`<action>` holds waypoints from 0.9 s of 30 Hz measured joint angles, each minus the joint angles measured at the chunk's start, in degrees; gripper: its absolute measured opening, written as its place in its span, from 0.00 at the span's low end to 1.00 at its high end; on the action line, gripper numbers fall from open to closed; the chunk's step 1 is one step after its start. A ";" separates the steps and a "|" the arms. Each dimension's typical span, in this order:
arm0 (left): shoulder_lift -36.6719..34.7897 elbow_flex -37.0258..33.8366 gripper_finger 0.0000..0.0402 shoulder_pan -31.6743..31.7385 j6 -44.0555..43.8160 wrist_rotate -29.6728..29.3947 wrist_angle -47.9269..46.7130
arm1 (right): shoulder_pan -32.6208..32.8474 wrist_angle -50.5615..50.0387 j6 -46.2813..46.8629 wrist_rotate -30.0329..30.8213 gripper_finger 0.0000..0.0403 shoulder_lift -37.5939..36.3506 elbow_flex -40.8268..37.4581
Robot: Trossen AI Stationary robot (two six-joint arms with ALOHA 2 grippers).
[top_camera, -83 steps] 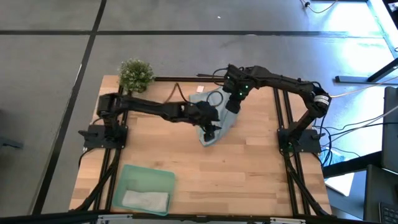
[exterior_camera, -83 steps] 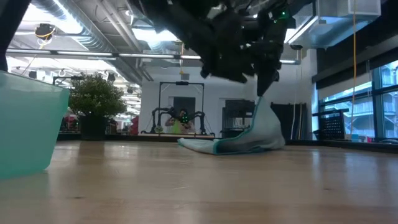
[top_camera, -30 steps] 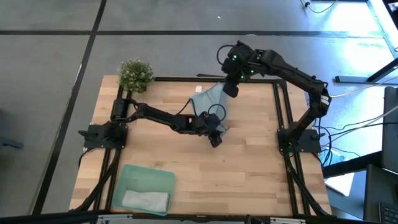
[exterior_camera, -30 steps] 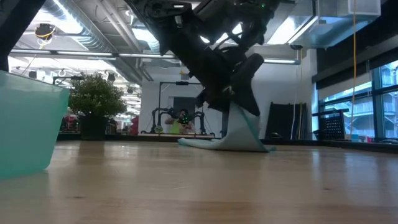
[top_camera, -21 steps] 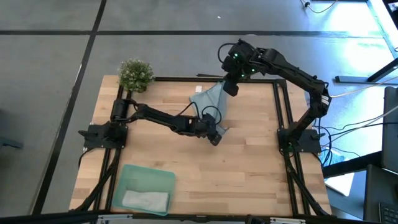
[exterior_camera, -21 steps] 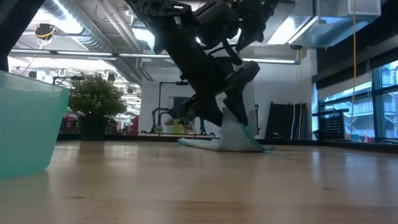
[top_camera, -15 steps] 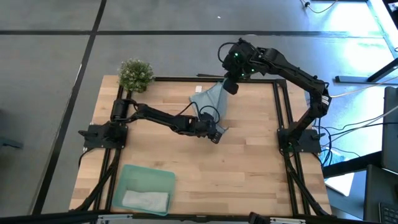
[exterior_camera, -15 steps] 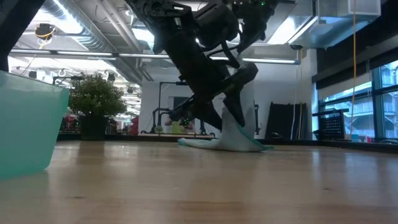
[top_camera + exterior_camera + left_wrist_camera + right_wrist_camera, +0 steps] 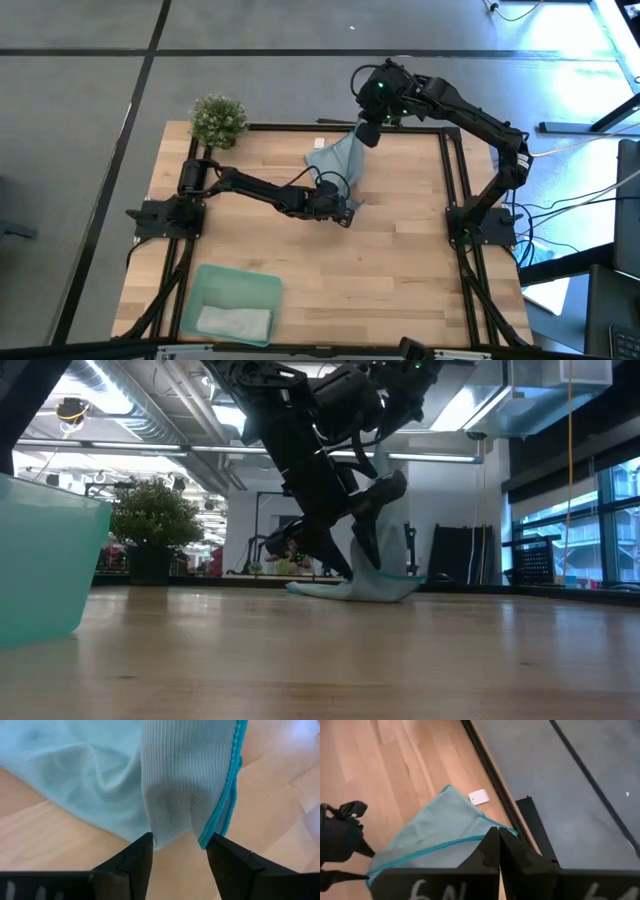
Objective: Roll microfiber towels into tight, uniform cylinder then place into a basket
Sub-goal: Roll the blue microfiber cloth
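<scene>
The light blue microfiber towel slopes from the far edge down to the table's middle, and its lower part lies on the wood. My right gripper is shut on its raised far end. My left gripper is low at its near end, part open around a bunched fold. The mint-green basket stands at the near left and holds a pale grey towel lying on its floor. My left gripper has a bunched fold at the towel's near end, next to the teal hem, between its two fingertips. The fingers slant down from the table's left. The fold sits at table height. My right gripper pinches the towel's far corner at the teal hem between its shut fingers, slanting down from above. The cloth hangs below it and runs down to my left gripper.
A small potted plant stands at the far left corner. A white tag lies on the wood by the far rail. Black frame rails run along the table's sides. Bare wood stretches across the near right.
My left gripper has rolled about its own pointing line while staying at the towel's near end. The raised part of the towel now stands narrower and more upright, gathered in toward the left gripper.
</scene>
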 joint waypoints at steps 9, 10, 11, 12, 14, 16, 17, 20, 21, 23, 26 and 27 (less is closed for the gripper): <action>-1.98 0.02 0.44 0.20 -1.10 -7.91 -2.75 | 0.00 1.03 -0.01 4.90 0.00 -0.05 0.00; -2.03 0.02 0.44 0.56 -1.09 -7.97 -3.02 | 0.02 1.08 -0.02 4.90 0.00 -0.08 0.00; -2.03 0.02 0.44 0.91 -1.09 -7.99 -3.36 | 0.02 1.18 -0.01 4.87 0.00 -0.11 0.01; -2.03 0.02 0.44 1.18 -1.09 -7.85 -3.92 | 0.02 1.08 0.09 4.84 0.00 -0.11 0.12; -2.03 0.02 0.44 1.77 -1.09 -7.02 -3.95 | 0.02 0.66 0.11 4.83 0.00 -0.11 0.82; -2.01 0.02 0.43 2.21 -1.11 -6.36 -4.35 | 0.02 0.70 0.13 4.81 0.00 -0.11 1.86; -2.01 0.02 0.41 2.35 -1.11 -6.30 -4.57 | 0.02 0.66 0.15 4.81 0.00 -0.12 2.48; -2.03 0.02 0.35 2.87 -0.60 -6.26 -4.49 | 0.02 0.59 0.25 4.79 0.00 -0.13 4.43; -2.01 0.02 0.32 3.01 0.13 -6.24 -4.51 | 0.03 0.57 0.31 4.79 0.00 -0.13 5.11; -2.02 0.02 0.25 3.23 0.74 -6.21 -4.49 | 0.07 0.16 0.35 4.79 0.00 -0.13 6.60; -2.01 0.02 0.14 3.39 2.05 -6.16 -4.48 | 0.04 0.02 0.35 4.79 0.00 -0.24 8.33; -2.01 0.02 0.10 3.39 2.53 -6.16 -4.46 | 0.04 0.02 0.35 4.79 0.00 -0.24 8.77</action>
